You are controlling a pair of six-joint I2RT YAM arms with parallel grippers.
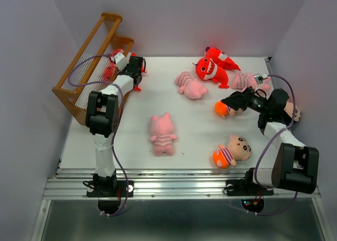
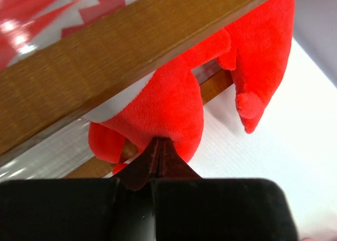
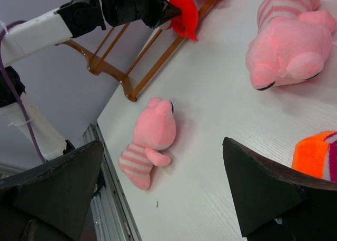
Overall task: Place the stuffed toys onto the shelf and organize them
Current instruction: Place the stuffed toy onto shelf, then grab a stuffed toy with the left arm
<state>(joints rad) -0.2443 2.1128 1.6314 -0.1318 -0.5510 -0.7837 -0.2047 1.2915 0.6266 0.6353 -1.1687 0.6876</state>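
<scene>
The wooden shelf (image 1: 87,59) stands at the back left. My left gripper (image 1: 138,68) is at its right end, shut on a red monster (image 2: 168,104) that hangs against a shelf bar (image 2: 105,62); the jaws (image 2: 159,142) pinch its plush. Two more red monsters (image 1: 211,68) lie at the back. Pink pigs lie mid-table (image 1: 162,134), further back (image 1: 190,84) and at the far right (image 1: 247,80). My right gripper (image 1: 233,101) is open and empty over a boy doll (image 1: 222,109), whose orange bottom (image 3: 316,154) shows beside one finger. Another boy doll (image 1: 231,151) lies near the front.
A third boy doll (image 1: 294,113) lies half hidden behind the right arm by the right wall. The right wrist view shows the mid-table pig (image 3: 150,138), the further pig (image 3: 289,46), the shelf frame (image 3: 152,62) and the table's left edge. Purple walls enclose the table.
</scene>
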